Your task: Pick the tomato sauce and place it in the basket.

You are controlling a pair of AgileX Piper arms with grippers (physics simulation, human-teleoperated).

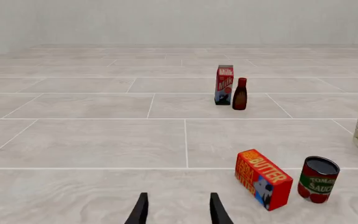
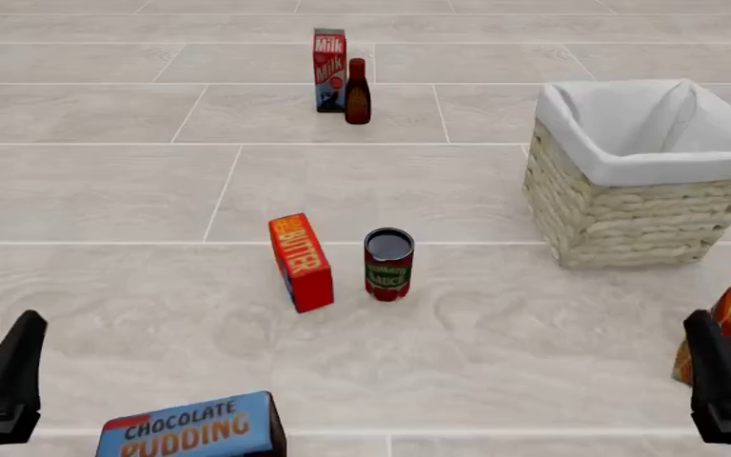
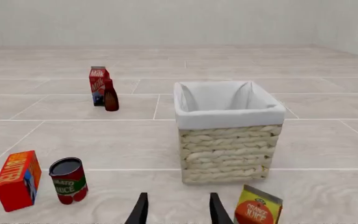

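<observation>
**Both grippers empty, can untouched**

The left gripper (image 1: 177,210) and right gripper (image 3: 176,210) each hang with fingers parted, grasping and touching nothing. The tomato sauce (image 2: 388,264) stands upright: red label, green band, dark metal top. It sits just beside the butter box (image 2: 301,262), well apart from the basket (image 2: 645,181). Pale tiled surface, plain wall beyond

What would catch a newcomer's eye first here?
Probably the basket, big and pale with white lining, standing far right. Next the red pair mid-table: the can upright just right of the butter box, apart from it. Both grippers, left and right, hang open, holding nothing.
</observation>
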